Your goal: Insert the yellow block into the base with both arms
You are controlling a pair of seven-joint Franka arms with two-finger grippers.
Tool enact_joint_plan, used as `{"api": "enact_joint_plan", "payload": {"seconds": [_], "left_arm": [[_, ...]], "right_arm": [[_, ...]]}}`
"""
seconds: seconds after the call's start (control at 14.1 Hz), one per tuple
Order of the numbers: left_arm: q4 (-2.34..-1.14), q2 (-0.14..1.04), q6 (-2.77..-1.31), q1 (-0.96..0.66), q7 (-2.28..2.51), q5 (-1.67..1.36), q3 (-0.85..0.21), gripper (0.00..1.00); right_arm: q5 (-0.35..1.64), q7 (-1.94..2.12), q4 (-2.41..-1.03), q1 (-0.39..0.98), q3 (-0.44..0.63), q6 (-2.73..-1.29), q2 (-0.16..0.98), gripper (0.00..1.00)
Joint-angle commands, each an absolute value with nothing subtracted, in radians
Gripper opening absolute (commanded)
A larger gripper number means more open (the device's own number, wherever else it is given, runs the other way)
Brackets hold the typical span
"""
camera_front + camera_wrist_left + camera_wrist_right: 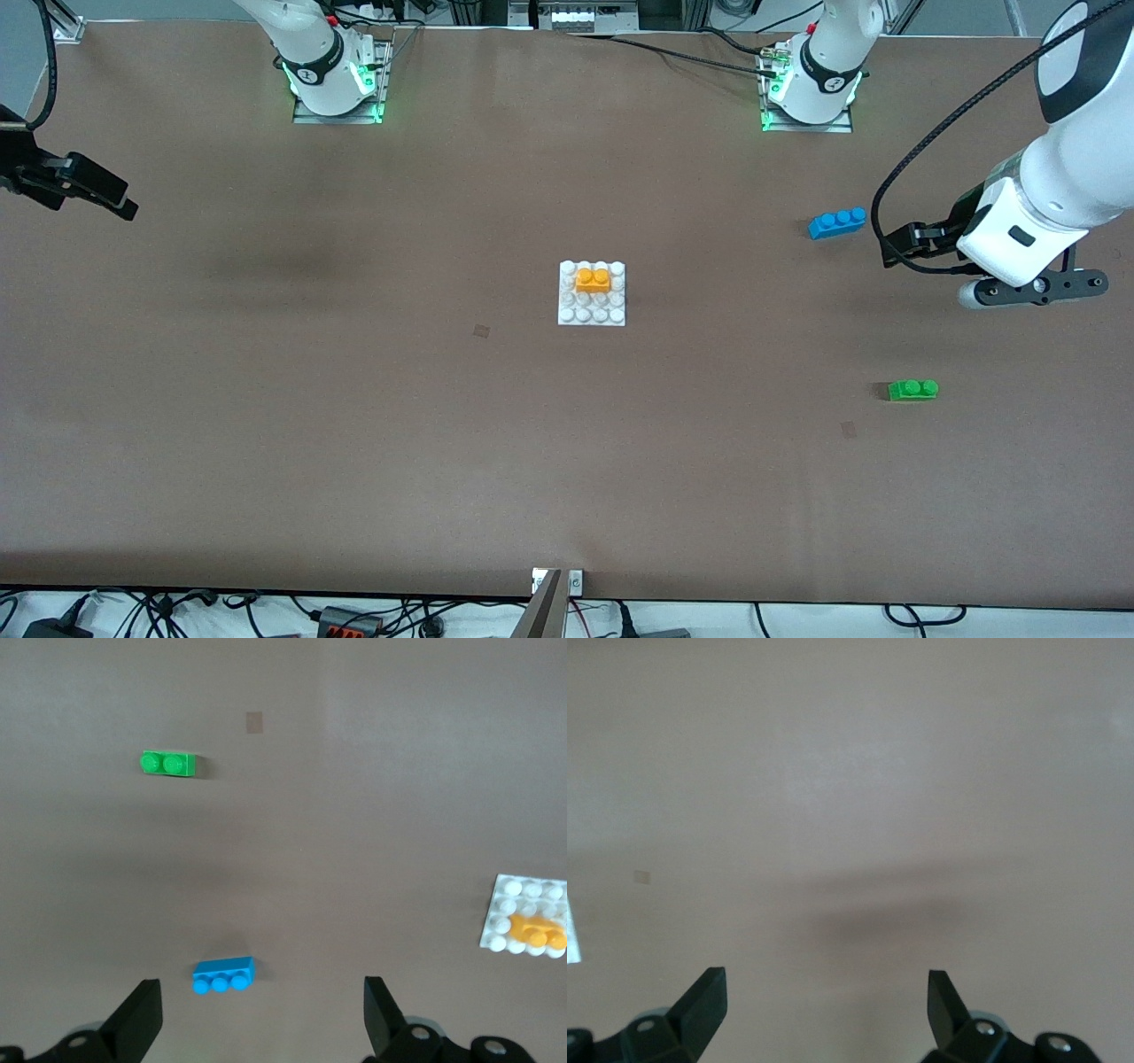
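Evidently seated, the yellow block [592, 280] sits on the base [591, 312] mid-tabletop, so the left gripper [261, 1014] and right gripper [826, 1005] hang open and empty at opposite table ends.

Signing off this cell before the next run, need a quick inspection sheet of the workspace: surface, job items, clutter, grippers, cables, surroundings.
Surface: brown table, two small dark marks, no spills seen.
Job's things: yellow block sits on the base at mid-table, in the stud rows farther from the front camera.
Clutter: blue brick and green brick toward the left arm's end, the green one nearer the camera.
Grippers: left gripper open, empty, raised over the table near the blue brick; right gripper open, empty, over bare table at its own end.
Cables: black cable along the left arm.
Surroundings: loose cords under the table's near edge.
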State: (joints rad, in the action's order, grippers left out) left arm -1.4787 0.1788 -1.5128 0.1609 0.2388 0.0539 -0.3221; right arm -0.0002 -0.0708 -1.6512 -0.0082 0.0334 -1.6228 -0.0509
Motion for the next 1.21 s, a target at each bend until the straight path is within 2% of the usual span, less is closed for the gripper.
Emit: {"api": "enact_joint_plan", "payload": {"seconds": [0.0, 0.36, 1.14], "left_arm": [[-1.486, 0.16, -1.502, 0.146, 0.124, 0.025, -0.25, 1.0], [-1.482, 0.153, -1.505, 0.112, 0.233, 0.021, -0.236, 1.0], [-1.476, 0.164, -1.506, 0.121, 0.218, -0.023, -0.232, 1.0]], "right_arm": [[-0.026, 0.024, -1.654, -0.014, 0.031, -1.635, -0.054, 1.0], [-0.015, 0.04, -1.554, -0.014, 0.031, -1.608, 0.02, 1.0], [-0.015, 0.037, -1.559, -0.012, 0.031, -1.601, 0.021, 1.0]]}}
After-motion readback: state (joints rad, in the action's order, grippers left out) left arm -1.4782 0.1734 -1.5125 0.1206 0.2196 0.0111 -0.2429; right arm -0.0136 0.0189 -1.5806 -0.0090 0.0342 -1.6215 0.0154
